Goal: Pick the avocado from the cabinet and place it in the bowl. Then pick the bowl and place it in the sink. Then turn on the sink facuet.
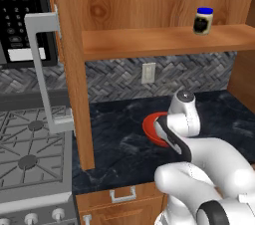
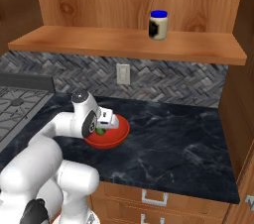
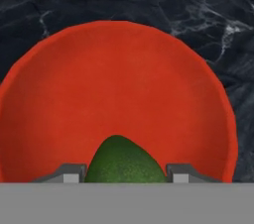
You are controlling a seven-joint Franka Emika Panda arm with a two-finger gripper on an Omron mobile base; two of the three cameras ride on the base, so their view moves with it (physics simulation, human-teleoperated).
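The small dark green avocado (image 3: 124, 161) sits between my two fingertips, and my gripper (image 3: 124, 176) is shut on it directly above the inside of the glossy red bowl (image 3: 124, 79). The bowl (image 2: 118, 138) rests on the dark marbled counter, and in the right base view the avocado (image 2: 100, 131) shows as a green spot under my hand near the bowl's middle. From the left base view my arm covers most of the bowl (image 1: 149, 123). Above stands the wood cabinet (image 1: 164, 41) with its plank shelf. The sink and the sink facuet are out of view.
A pale jar with a blue lid (image 1: 203, 21) stands on the shelf. The open cabinet door (image 1: 69, 69) with its grey bar handle (image 1: 42, 69) juts out left of the bowl. A gas stove (image 1: 30, 144) lies further left. Bare counter (image 2: 183, 139) stretches right of the bowl.
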